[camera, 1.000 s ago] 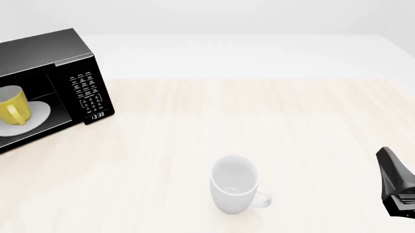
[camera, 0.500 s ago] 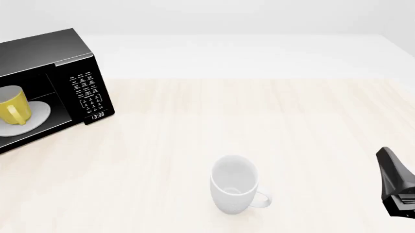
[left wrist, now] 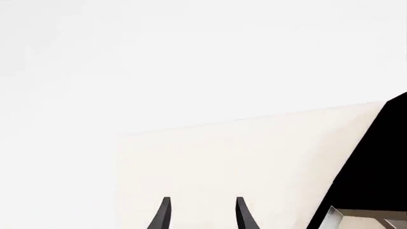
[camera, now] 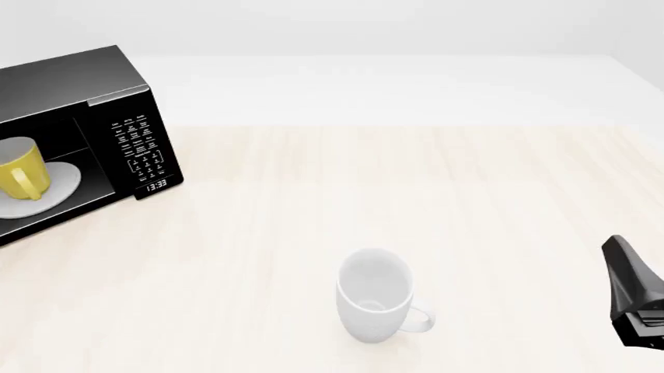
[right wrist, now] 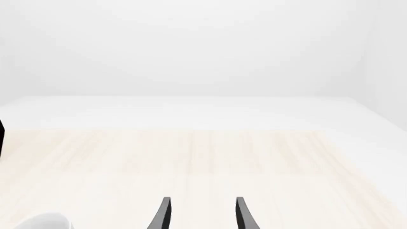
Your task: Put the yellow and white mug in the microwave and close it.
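Note:
The black microwave (camera: pixel 114 116) stands at the table's far left, its cavity open to view. Inside it, the yellow and white mug (camera: pixel 21 169) sits upright on the white turntable plate (camera: pixel 61 183). The door does not show in the front view. My left gripper (left wrist: pixel 202 212) is open with nothing between its fingers, and a black part of the microwave (left wrist: pixel 375 176) lies beside it. Over bare table, my right gripper (right wrist: pixel 202 212) is also open and empty. The right arm's black body (camera: pixel 633 295) shows at the front right edge.
A larger all-white mug (camera: pixel 374 295) stands upright in the near middle of the table, handle toward the right; its rim also shows in the right wrist view (right wrist: pixel 45 222). The light wooden table (camera: pixel 415 179) reaches back to a white wall.

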